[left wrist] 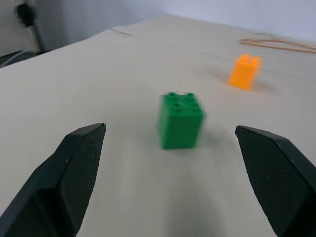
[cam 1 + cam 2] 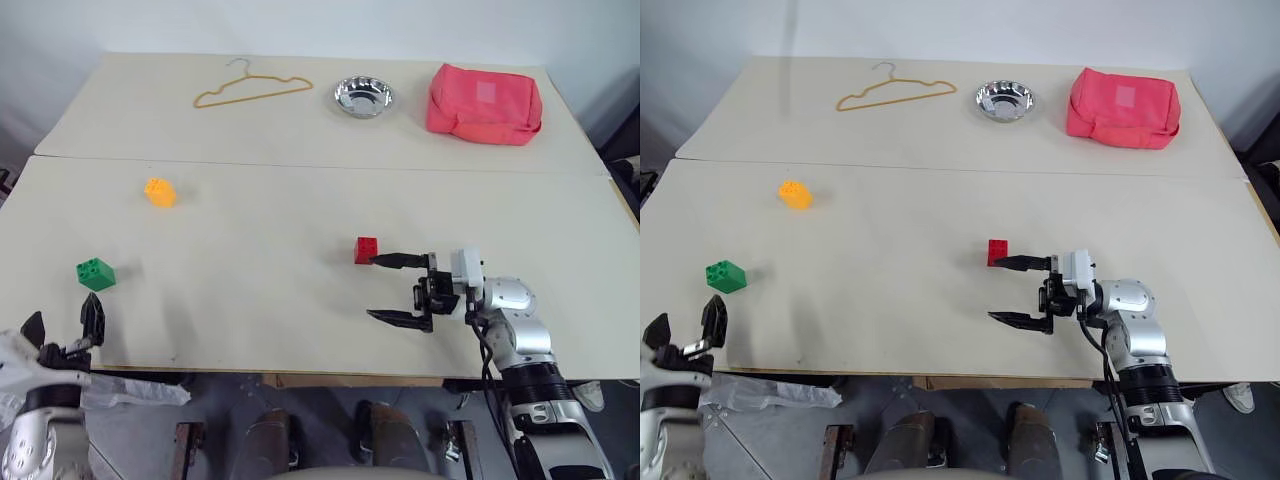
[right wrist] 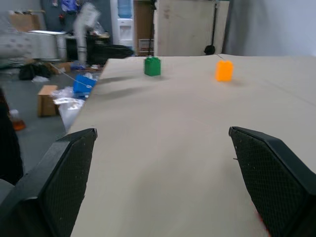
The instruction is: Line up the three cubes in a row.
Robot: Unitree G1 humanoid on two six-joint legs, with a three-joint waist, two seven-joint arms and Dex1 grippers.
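Note:
Three small studded cubes lie apart on the near table. The red cube (image 2: pixel 366 250) is in the middle, the green cube (image 2: pixel 96 274) at the left and the orange-yellow cube (image 2: pixel 160 192) farther back left. My right gripper (image 2: pixel 377 288) is open and points left. Its far fingertip (image 2: pixel 382 261) reaches the red cube's near corner; I cannot tell whether it touches. The cube is outside the gap. My left gripper (image 2: pixel 62 322) is open at the front left edge, with the green cube (image 1: pixel 180 120) just ahead of its fingers and the orange-yellow cube (image 1: pixel 244 71) beyond.
On the far table lie a wire hanger (image 2: pixel 250 90), a steel bowl (image 2: pixel 364 97) and a pinkish-red pouch (image 2: pixel 484 103). A seam (image 2: pixel 300 165) runs between the two tables. The front edge (image 2: pixel 300 372) is close to both grippers.

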